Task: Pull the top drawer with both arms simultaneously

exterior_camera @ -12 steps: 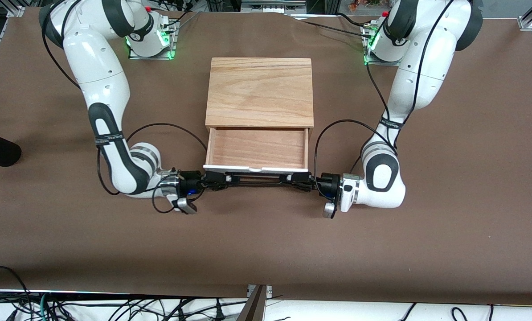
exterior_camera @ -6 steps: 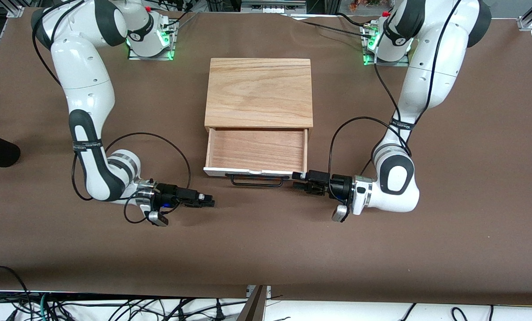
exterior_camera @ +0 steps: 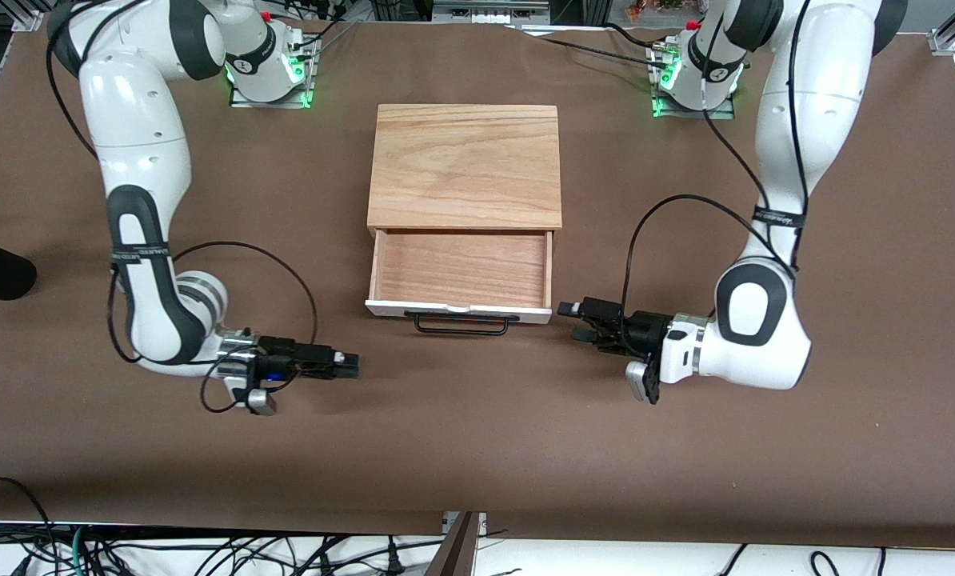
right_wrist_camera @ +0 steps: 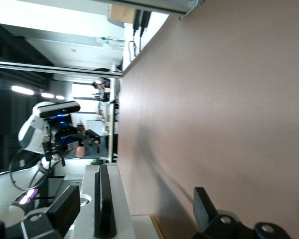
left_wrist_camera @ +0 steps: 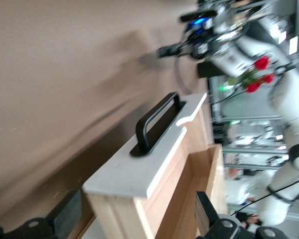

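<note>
From my remote station, I am seeing the top drawer (exterior_camera: 460, 277) showing grained light wood, matt white front, and the arms (exterior_camera: 137, 192) gleaming glossy white over a matt brown surface (exterior_camera: 477, 448).

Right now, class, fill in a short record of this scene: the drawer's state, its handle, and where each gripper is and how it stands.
drawer: white-fronted shallow top drawer, pulled out, light wood inside, nothing visible in it
handle: thin black bar handle, free of both grippers
cabinet: light-wood cabinet top
left gripper: open, beside the drawer front, holding nothing
right gripper: open, low over the brown table, holding nothing
</note>
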